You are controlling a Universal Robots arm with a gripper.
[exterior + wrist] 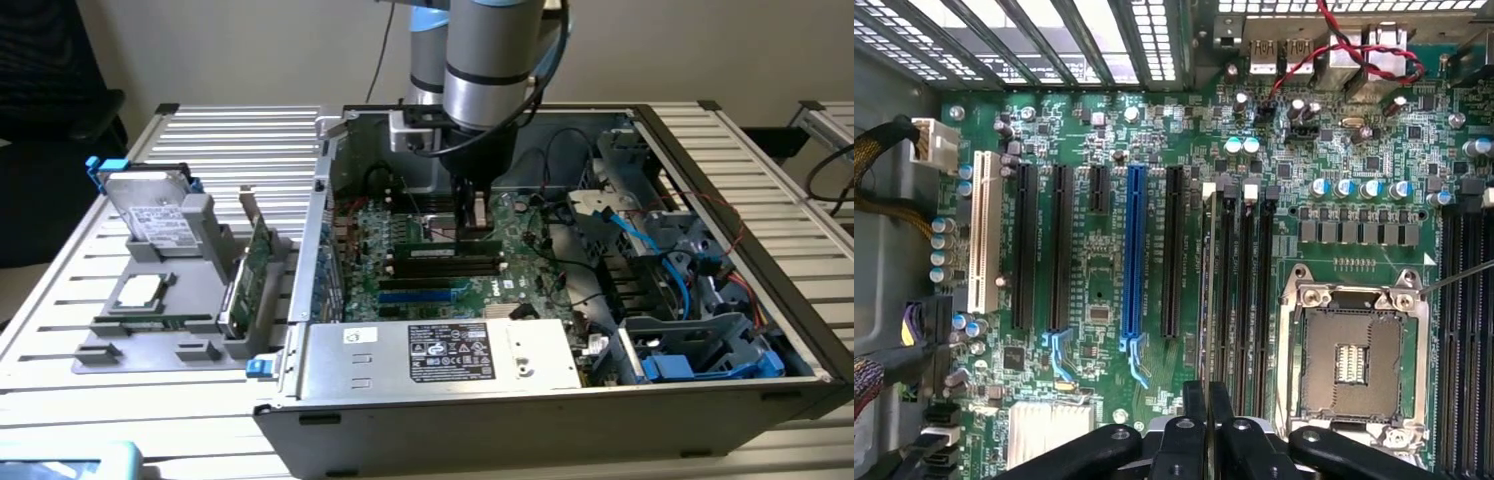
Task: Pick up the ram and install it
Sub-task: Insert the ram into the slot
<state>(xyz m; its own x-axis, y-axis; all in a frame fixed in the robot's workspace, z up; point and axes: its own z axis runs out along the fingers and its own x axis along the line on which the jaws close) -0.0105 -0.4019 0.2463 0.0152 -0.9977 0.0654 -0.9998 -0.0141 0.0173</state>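
The ram (447, 246) is a thin green stick standing on edge in a motherboard slot, beside the black slots (447, 266). In the wrist view the ram (1209, 290) shows edge-on as a narrow strip next to the empty black slots (1246, 290). My gripper (470, 232) hangs straight down inside the open computer case, right over the ram, a little toward the exterior view's right of its middle. Its two dark fingers (1195, 420) are pressed together, so it is shut. I cannot tell whether the tips touch the ram's top edge.
The case walls (320, 200) ring the motherboard. A power supply (441, 350) lies in front, with blue and black cables (641, 235) and drive bays on the exterior view's right. An open CPU socket (1351, 355) is close by. A grey tray (100, 352) outside holds a hard drive (150, 215) and an expansion card (254, 265).
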